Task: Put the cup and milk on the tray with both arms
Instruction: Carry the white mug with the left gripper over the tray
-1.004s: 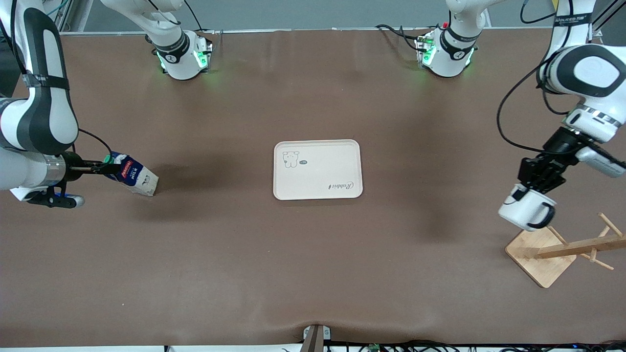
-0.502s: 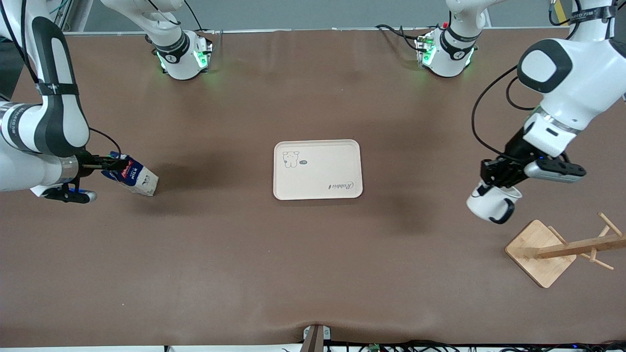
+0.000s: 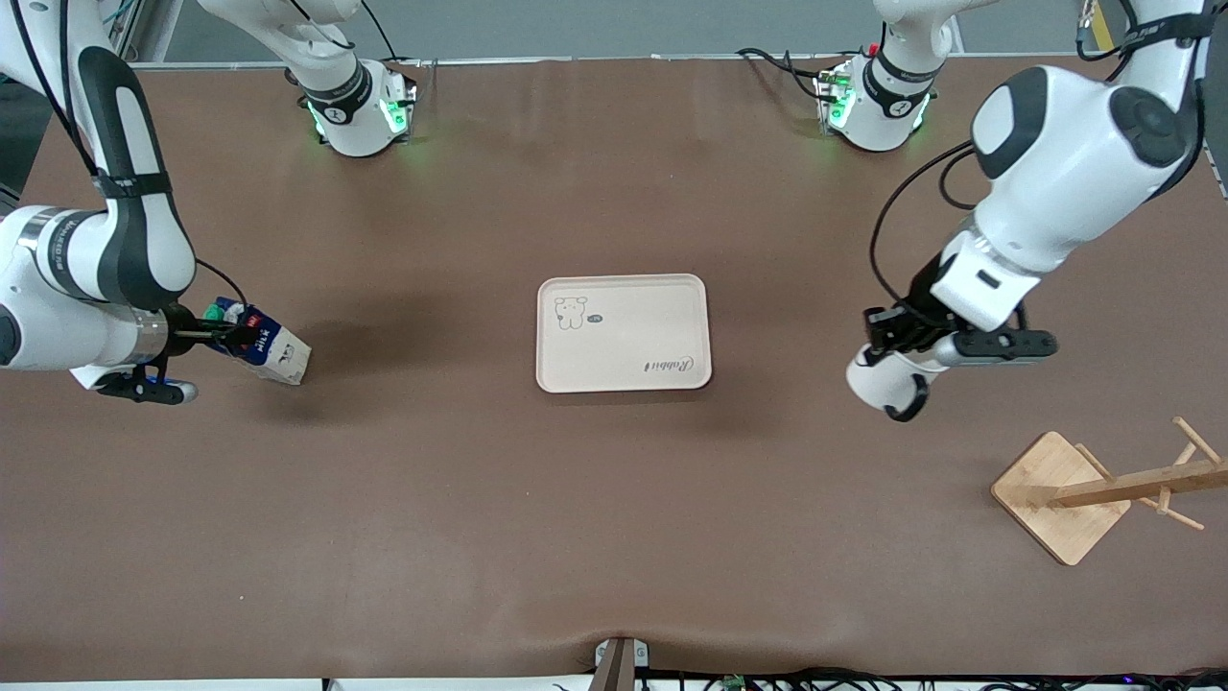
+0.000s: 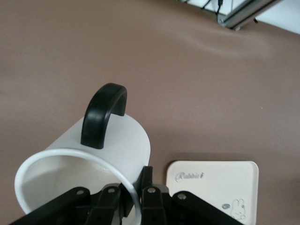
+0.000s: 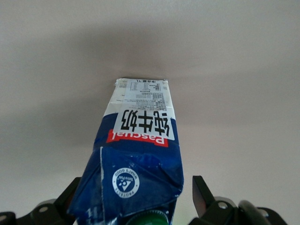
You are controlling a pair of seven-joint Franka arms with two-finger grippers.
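Observation:
The white cup (image 3: pixel 875 381) with its black handle hangs tilted in the air, over bare table between the tray and the wooden rack. My left gripper (image 3: pixel 890 342) is shut on the cup's rim; in the left wrist view the fingers (image 4: pixel 148 180) pinch the rim of the cup (image 4: pixel 112 145). The blue and white milk (image 3: pixel 271 348) stands upright on the table toward the right arm's end. My right gripper (image 3: pixel 224 330) is open, one finger on each side of the milk's capped top (image 5: pixel 140 154). The cream tray (image 3: pixel 633 326) lies mid-table with nothing on it.
A wooden rack (image 3: pixel 1063 494) with a square base and slanted pegs stands near the left arm's end, nearer to the front camera than the held cup. Both arm bases glow green along the table's back edge.
My left arm has carried the cup away from over the rack base toward the tray. My right gripper has slid a little further along the milk's top; the milk has stayed where it was.

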